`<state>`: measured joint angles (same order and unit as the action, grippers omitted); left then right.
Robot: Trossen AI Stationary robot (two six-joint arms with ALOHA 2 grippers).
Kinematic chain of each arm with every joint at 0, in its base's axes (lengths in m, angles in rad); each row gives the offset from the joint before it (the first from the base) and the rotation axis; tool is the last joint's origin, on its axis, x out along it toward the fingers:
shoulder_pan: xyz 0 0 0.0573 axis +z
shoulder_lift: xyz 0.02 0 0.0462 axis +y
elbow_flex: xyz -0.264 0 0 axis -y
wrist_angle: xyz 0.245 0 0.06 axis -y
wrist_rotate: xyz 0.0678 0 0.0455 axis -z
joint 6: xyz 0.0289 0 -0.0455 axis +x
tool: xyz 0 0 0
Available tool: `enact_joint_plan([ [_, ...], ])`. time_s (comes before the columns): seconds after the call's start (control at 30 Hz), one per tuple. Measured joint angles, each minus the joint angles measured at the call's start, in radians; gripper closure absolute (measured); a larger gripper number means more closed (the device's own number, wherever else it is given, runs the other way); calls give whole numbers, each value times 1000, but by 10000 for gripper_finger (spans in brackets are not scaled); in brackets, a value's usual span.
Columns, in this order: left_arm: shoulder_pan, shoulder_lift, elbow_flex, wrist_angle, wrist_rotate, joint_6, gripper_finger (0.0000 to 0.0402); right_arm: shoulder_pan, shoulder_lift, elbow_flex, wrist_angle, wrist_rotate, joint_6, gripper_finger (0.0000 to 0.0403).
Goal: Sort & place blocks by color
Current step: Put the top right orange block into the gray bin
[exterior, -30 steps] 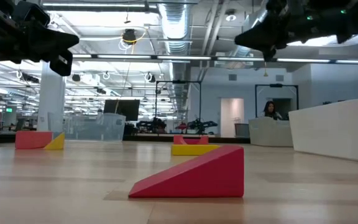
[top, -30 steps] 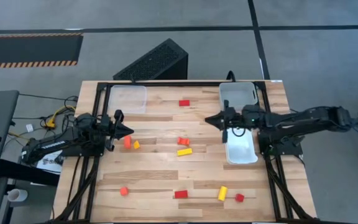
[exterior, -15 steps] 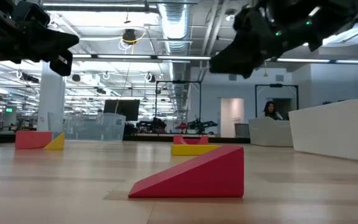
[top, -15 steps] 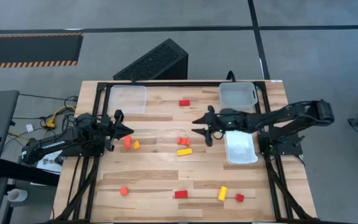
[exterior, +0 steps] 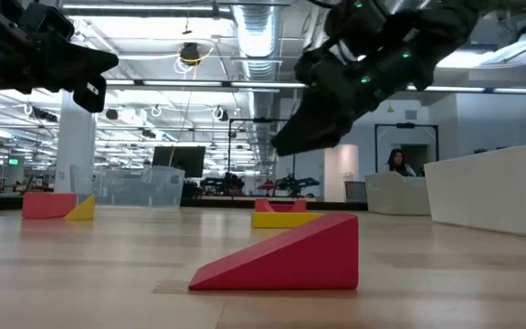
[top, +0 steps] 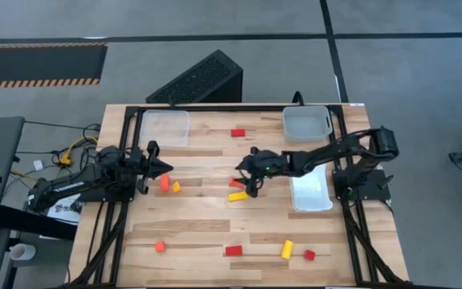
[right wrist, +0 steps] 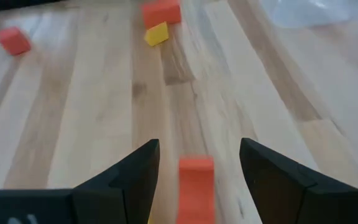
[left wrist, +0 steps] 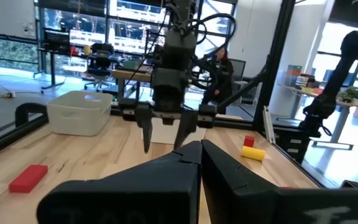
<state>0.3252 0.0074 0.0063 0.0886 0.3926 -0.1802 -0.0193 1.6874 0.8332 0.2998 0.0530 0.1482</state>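
Orange block lies on the wooden table, right between the spread-apart fingers of the right gripper, which hangs over the middle of the table. Nothing is held. Just beside it sits a yellow bar. The left gripper waits at the left side with its fingers pressed together, near an oblong orange block and a small yellow block. More blocks lie apart: a red bar near the far edge, a red wedge, a yellow cylinder and a red cube near the front. A white tray and a grey tray sit on the right, a clear tray on the left. No writing can be read anywhere.
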Motion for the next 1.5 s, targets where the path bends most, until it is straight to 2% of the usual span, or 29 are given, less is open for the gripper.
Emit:
enact_joint_plan([
  [0.4, 0, 9, 0, -3, -41, 0, 401, -3, 97, 116, -66, 0, -7, 154],
  [0.7, 0, 13, 0, -4, -46, 0, 401, -3, 98, 124, -133, 4, 13, 154],
  [1.0, 0, 13, 0, -4, -46, 0, 401, 14, 99, 124, -229, 101, 60, 155],
  [1.5, 0, 13, 0, -4, -45, 0, 402, 49, 100, 123, -331, 102, 88, 155],
])
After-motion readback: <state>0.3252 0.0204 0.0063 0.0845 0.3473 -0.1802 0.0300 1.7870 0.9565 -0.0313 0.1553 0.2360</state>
